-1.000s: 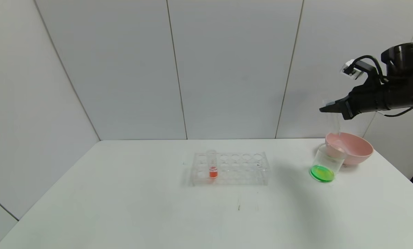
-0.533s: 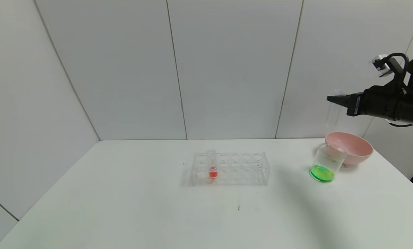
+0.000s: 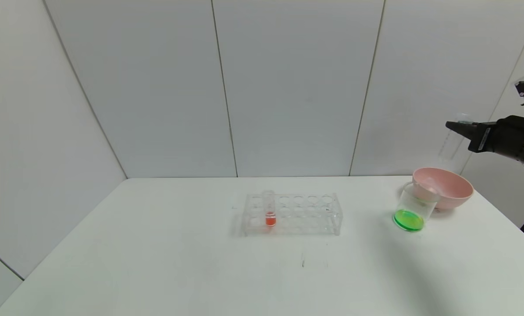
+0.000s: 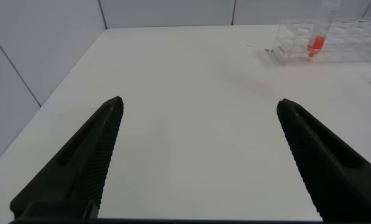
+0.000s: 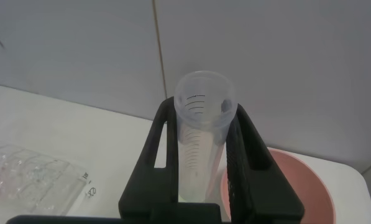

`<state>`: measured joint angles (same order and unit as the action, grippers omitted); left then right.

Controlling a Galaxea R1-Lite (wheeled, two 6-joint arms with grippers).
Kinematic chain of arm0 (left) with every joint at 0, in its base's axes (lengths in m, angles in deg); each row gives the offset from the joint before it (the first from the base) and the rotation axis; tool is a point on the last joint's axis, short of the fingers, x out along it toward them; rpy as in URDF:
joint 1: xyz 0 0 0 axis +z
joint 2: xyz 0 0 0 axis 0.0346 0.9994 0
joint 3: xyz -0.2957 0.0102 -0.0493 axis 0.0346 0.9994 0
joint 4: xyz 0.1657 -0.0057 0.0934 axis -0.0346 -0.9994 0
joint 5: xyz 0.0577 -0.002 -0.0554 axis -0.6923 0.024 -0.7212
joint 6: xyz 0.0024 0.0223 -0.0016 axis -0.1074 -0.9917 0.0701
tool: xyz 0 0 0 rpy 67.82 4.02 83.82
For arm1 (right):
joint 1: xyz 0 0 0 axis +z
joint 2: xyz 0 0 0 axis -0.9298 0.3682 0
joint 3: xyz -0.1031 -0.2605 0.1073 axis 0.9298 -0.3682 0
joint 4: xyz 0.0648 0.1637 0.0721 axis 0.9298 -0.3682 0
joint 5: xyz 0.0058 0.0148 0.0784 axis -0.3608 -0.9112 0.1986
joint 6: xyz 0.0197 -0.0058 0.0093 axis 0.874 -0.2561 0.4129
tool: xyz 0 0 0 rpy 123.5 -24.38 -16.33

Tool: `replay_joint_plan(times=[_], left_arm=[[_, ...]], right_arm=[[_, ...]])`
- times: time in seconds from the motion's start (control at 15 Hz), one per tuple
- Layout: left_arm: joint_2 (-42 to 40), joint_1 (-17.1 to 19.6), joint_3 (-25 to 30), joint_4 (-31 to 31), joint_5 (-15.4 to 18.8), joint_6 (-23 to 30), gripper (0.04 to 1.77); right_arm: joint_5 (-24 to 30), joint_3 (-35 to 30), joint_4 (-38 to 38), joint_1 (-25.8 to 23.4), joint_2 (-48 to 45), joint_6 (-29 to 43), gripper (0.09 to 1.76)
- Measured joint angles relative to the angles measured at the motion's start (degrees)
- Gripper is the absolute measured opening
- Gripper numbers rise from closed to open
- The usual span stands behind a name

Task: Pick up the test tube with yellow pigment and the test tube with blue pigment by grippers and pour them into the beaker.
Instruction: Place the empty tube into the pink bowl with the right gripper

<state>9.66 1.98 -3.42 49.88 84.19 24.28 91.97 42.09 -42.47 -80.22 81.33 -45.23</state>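
My right gripper [image 3: 458, 126] is shut on a clear, empty test tube [image 3: 450, 147], held high above the pink bowl [image 3: 454, 189] at the table's right. The right wrist view shows this tube [image 5: 204, 124] clamped between the black jaws of the right gripper [image 5: 201, 111]. The beaker [image 3: 414, 205] stands in front of the bowl with green liquid [image 3: 408, 220] at its bottom. No yellow or blue liquid shows in any tube. My left gripper [image 4: 199, 106] is open and empty over bare table, seen only in the left wrist view.
A clear tube rack [image 3: 305, 215] stands mid-table with one tube of orange-red liquid [image 3: 269, 211]. Both also show in the left wrist view: the rack [image 4: 353, 40] and the orange-red tube [image 4: 319, 38]. The bowl [image 5: 300, 186] lies below the right jaws. White walls close the back and right.
My right gripper has moved right and a little up with the empty tube, from above the beaker to above the bowl's far side. Nothing else has moved.
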Motion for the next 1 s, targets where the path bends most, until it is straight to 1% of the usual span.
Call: replay_joint_plan(times=[0.2,0.47,0.87,0.93,1.0], left_arm=[[0.00,0.00,0.00,0.00,0.00,0.00,1.76],[0.00,-0.02,0.00,0.00,0.00,0.00,1.76],[0.00,-0.02,0.00,0.00,0.00,0.00,1.76],[0.00,-0.02,0.00,0.00,0.00,0.00,1.76],[0.00,-0.02,0.00,-0.02,0.00,0.00,1.76]], right_arm=[[-3.89,2.02,0.95,-1.71,3.71,0.28,0.50],[-6.72,5.94,3.80,-3.57,11.69,0.26,0.50],[-8.02,10.84,8.40,-4.27,23.22,0.17,0.50],[-7.97,11.12,9.00,-4.27,24.52,0.09,0.56],[-7.95,11.31,9.23,-4.24,25.48,0.02,0.69]])
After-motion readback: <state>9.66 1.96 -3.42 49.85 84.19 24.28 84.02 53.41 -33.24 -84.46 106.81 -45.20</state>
